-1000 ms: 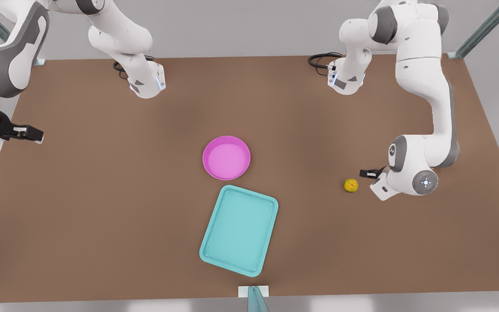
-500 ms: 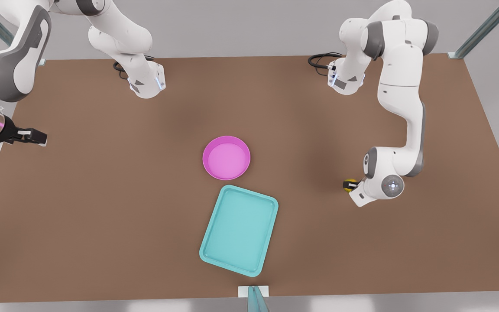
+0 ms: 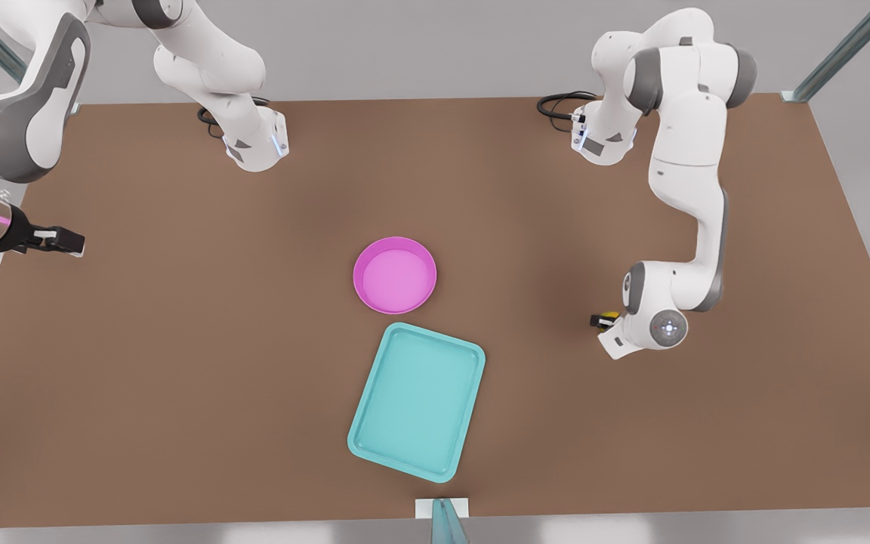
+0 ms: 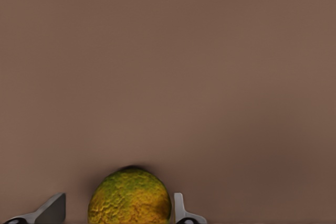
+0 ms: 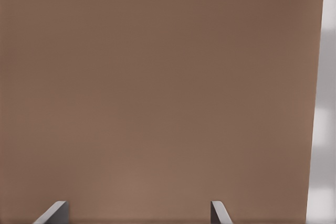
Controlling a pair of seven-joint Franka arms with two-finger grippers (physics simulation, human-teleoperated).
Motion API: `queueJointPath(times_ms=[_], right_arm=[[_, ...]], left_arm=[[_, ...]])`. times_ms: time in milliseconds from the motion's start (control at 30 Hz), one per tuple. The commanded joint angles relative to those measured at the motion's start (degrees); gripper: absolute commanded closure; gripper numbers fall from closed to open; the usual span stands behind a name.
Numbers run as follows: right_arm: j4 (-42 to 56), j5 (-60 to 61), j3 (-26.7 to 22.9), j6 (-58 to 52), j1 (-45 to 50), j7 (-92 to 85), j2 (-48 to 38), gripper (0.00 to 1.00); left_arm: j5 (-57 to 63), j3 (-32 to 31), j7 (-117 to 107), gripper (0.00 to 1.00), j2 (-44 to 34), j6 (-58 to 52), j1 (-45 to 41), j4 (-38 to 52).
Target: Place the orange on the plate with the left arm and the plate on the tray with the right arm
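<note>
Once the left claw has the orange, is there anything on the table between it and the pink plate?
Nothing visible. The left claw straddles the orange, and only bare table lies between there and the plate. The tray sits nearer the camera, off that line. The right claw waits open at the table's side edge.

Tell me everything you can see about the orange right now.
The orange is a small round fruit with bumpy yellow-orange skin and greenish patches. It sits on the brown table toward the front view's right, well apart from the plate and tray. The left gripper straddles it, one finger close against its side, the other standing off with a gap. In the front view the arm mostly hides it.
</note>
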Motion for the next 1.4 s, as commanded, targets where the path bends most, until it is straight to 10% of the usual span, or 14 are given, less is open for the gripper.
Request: queueJointPath(times_ms=[0, 367, 500, 733, 1033, 1100, 1133, 1267, 1367], right_arm=[[0.03, 0.10, -0.02, -0.03, -0.07, -0.15, -0.06, 0.00], [-0.06, 0.19, -0.02, -0.03, -0.07, -0.33, 0.03, 0.00], [0.03, 0.19, -0.02, -0.03, -0.07, -0.33, 0.03, 0.00], [-7.43, 4.92, -0.02, -0.73, 0.37, -1.12, -0.06, 0.00], [-33.46, 11.87, 0.07, 20.80, 5.03, 0.03, -4.63, 0.00], [-37.50, 14.51, 0.07, 25.37, 5.12, 0.03, -4.98, 0.00], [-39.35, 16.62, 0.07, 27.74, 5.82, 0.03, -4.45, 0.00], [-42.25, 21.63, 0.16, 33.55, 8.02, 0.11, -1.73, 0.00], [-42.07, 22.95, 0.16, 35.04, 10.04, 1.08, -0.50, 0.00]], left_arm=[[0.07, 0.00, 0.50, 0.00, 0.39, 0.14, 0.00, 0.04], [0.07, 0.00, -3.98, 0.42, -0.75, -1.35, -1.49, 0.04], [0.07, -0.17, -18.21, 0.41, -6.56, -12.86, -8.96, 4.60], [-3.01, -9.92, -50.28, 0.41, 7.68, -21.48, -23.11, 35.63], [-3.36, -13.09, -62.51, 0.39, 11.11, -13.49, -32.34, 35.54], [-3.36, -13.44, -63.74, 0.30, 12.43, -9.88, -33.14, 35.54], [-3.36, -13.44, -64.10, 0.01, 12.69, -8.91, -33.40, 35.54], [-3.01, -13.01, -63.39, 0.00, 11.73, -9.70, -33.31, 35.54], [-2.57, -5.89, -35.29, 0.00, -6.37, -48.79, -19.78, 35.54]])
